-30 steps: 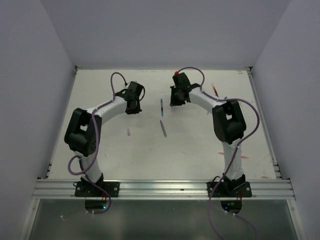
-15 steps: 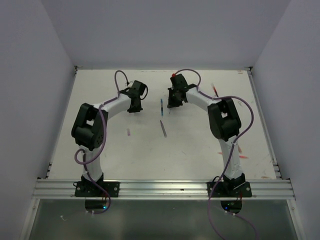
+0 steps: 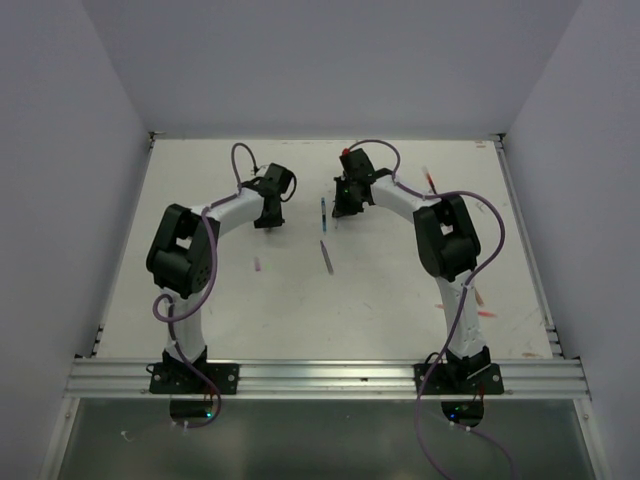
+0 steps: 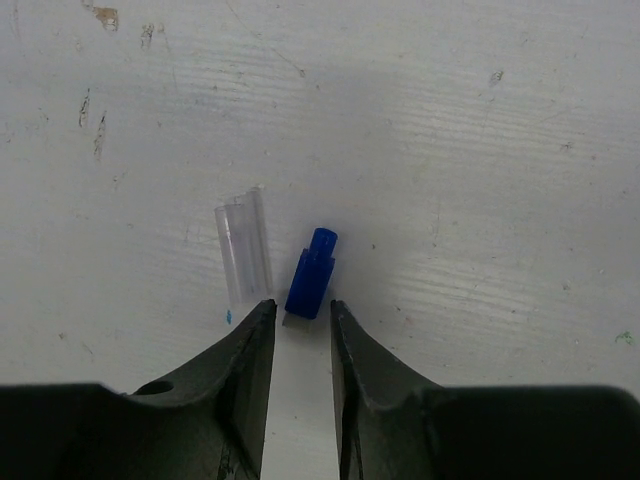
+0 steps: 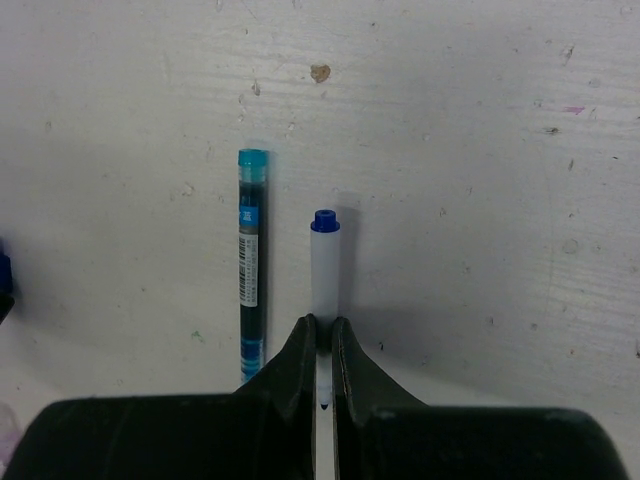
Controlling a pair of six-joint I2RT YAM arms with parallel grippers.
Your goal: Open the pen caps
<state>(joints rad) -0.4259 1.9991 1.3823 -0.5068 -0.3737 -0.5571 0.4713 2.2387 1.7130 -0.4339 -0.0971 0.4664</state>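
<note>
In the left wrist view a blue pen cap (image 4: pixel 311 275) lies on the table, its near end just between the tips of my left gripper (image 4: pixel 302 312). The jaws stand apart with a gap on each side of the cap. A clear cap (image 4: pixel 245 250) lies just left of it. My right gripper (image 5: pixel 324 325) is shut on a white pen (image 5: pixel 324 270) with a blue end, its bare tip showing between the jaws. From above, the left gripper (image 3: pixel 268 215) and the right gripper (image 3: pixel 343 205) are both low over the far middle of the table.
A teal pen (image 5: pixel 250 270) lies right beside the held pen, also seen from above as the teal pen (image 3: pixel 323 212). A grey pen (image 3: pixel 326 256) lies nearer the middle, a small pink cap (image 3: pixel 257 265) to its left. Red pens (image 3: pixel 430 180) lie at the right.
The left gripper's jaws have come apart and the blue cap now lies on the table. The left arm's elbow has shifted right; the right arm barely moved.
</note>
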